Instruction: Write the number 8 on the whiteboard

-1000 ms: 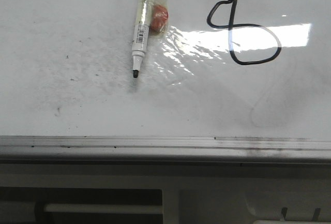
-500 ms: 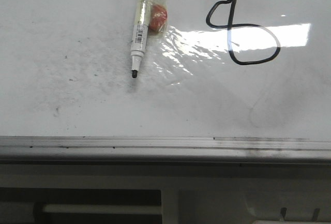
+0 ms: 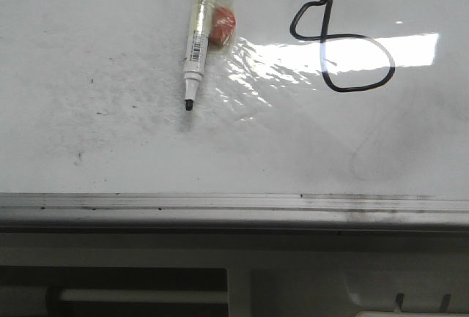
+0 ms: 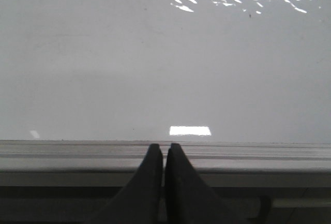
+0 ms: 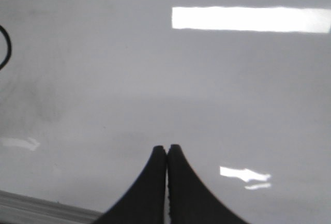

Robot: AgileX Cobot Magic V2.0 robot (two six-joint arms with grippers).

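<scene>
The number 8 (image 3: 322, 37) is a thin black line on the whiteboard (image 3: 110, 134), tilted, with a small loop at the upper left and a larger round loop at the lower right. A short arc of it shows in the right wrist view (image 5: 6, 45). A white marker (image 3: 196, 35) with its black tip uncovered lies on the board to the left of the 8. Neither gripper shows in the front view. My left gripper (image 4: 164, 147) is shut and empty over the board's rail (image 4: 77, 154). My right gripper (image 5: 166, 148) is shut and empty over bare board (image 5: 207, 94).
An orange-red lump in clear wrap (image 3: 223, 25) lies against the marker. Faint grey erased curves (image 3: 366, 152) sit below the 8. A pale metal rail (image 3: 220, 201) runs along the board's near edge, with a white frame (image 3: 293, 280) below it.
The whole front view has shifted a few pixels to the left. Marker, wrapped lump and 8 keep their places relative to each other.
</scene>
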